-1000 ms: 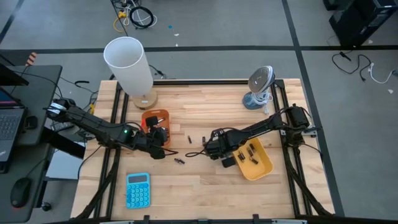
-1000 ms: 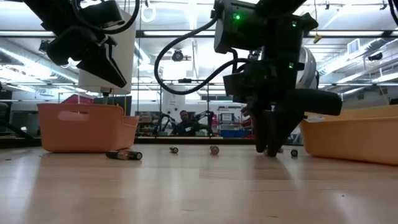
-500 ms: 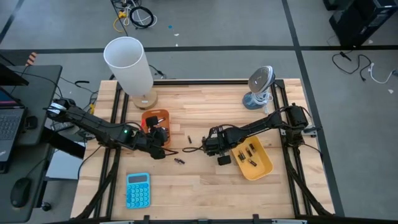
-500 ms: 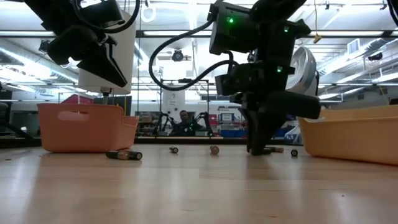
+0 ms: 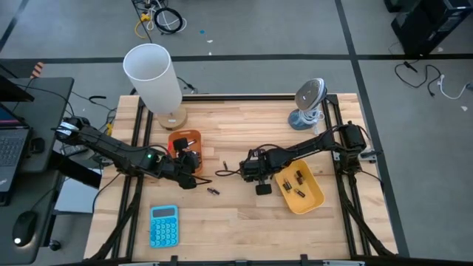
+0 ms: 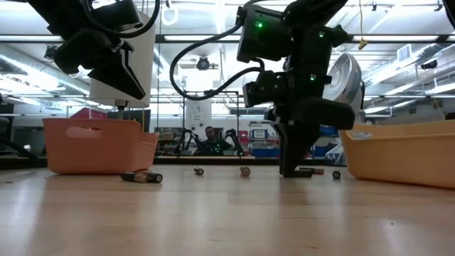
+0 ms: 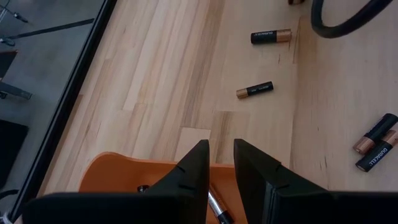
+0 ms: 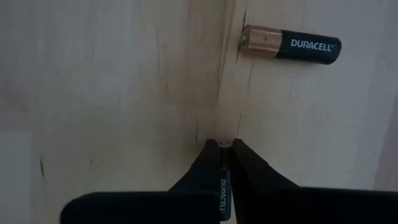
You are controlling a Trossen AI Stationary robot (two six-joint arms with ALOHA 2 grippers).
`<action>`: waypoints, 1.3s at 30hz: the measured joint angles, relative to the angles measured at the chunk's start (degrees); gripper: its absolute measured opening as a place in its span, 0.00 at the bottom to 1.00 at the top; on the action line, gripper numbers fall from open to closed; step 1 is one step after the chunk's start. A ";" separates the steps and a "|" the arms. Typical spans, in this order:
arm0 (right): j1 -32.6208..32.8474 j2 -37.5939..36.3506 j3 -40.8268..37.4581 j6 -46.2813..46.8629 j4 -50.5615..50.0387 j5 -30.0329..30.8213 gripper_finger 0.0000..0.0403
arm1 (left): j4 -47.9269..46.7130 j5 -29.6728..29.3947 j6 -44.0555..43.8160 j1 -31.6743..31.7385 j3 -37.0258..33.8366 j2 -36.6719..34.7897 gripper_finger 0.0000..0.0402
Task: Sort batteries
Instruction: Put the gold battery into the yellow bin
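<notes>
The right gripper (image 8: 225, 163) is pinching a slim black-and-copper cylindrical battery (image 8: 224, 190), mostly hidden between its fingers, lying lengthwise along them, at mid-table beside the yellow plastic tray (image 5: 312, 198). Another battery (image 8: 291, 45) is lying crosswise nearby. The left gripper (image 7: 221, 163), narrowly parted, is hovering over the orange plastic tray (image 7: 118, 174).

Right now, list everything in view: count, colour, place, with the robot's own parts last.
Orange tray: one, left of centre, under the left arm.
Yellow tray: one, right side, batteries inside.
Loose batteries: several, black and copper, mid-table.
Calculator: one, blue, front left.
White cylinder: one, back left.
Desk fan: one, grey, back right.
Left pincer: slightly open, above the orange tray.
Right pincer: shut on a battery, mid-table.
</notes>
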 joint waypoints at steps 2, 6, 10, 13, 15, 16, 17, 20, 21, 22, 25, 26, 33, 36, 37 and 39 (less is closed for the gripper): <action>0.00 -0.21 -0.02 1.06 -0.07 -0.10 0.02 | 0.00 0.00 0.00 0.00 0.00 0.00 0.19; 0.02 -2.13 0.01 2.00 0.07 -0.14 0.01 | -0.04 0.02 0.00 0.00 0.00 0.00 0.19; 0.17 -4.46 0.02 2.49 0.50 -0.03 0.01 | -0.09 0.01 0.00 0.00 0.00 0.00 0.19; 0.15 -6.69 0.04 3.05 1.04 0.20 0.01 | -0.07 0.02 0.00 0.01 0.00 0.00 0.19; 0.34 -7.30 0.07 1.47 0.94 0.14 0.01 | -0.04 0.02 0.00 0.00 0.00 0.00 0.19; 0.48 -7.35 0.07 0.29 0.76 -0.33 0.00 | -0.02 0.02 0.00 0.00 0.00 0.00 0.19; 0.64 -7.37 0.05 -0.90 0.68 -0.69 0.00 | -0.01 0.02 0.00 0.01 0.00 0.00 0.19; 1.32 -7.37 0.06 -3.26 0.63 -0.77 0.01 | 0.00 0.02 0.00 0.00 0.00 0.00 0.19; 1.45 -7.13 0.05 -3.44 0.69 -0.43 0.03 | 0.00 0.02 0.00 0.00 0.00 0.00 0.19; 1.46 -6.72 0.07 -3.41 0.81 -0.18 0.05 | 0.00 0.01 0.00 0.01 0.00 0.00 0.19; 1.19 -5.69 -0.01 -2.22 -0.86 0.12 0.12 | 0.04 0.02 0.00 0.00 0.00 0.00 0.19; 0.99 -5.39 0.03 -1.91 -0.73 0.22 0.15 | 0.08 0.02 0.00 0.01 0.00 0.00 0.19; 0.87 -1.90 0.02 -2.20 -1.90 0.23 0.33 | 0.28 0.00 -0.22 -0.02 -0.04 0.00 0.19; 0.87 -0.70 0.03 -2.57 -2.18 0.23 0.37 | 0.23 0.07 -0.27 -0.02 -0.04 0.00 0.19; 0.87 -0.43 0.02 -2.80 -2.62 0.24 0.38 | 0.21 0.07 -0.26 -0.02 -0.04 -0.02 0.19; 0.71 0.08 0.10 -3.15 -2.41 0.29 0.38 | 0.20 0.09 -0.26 -0.02 -0.04 -0.01 0.19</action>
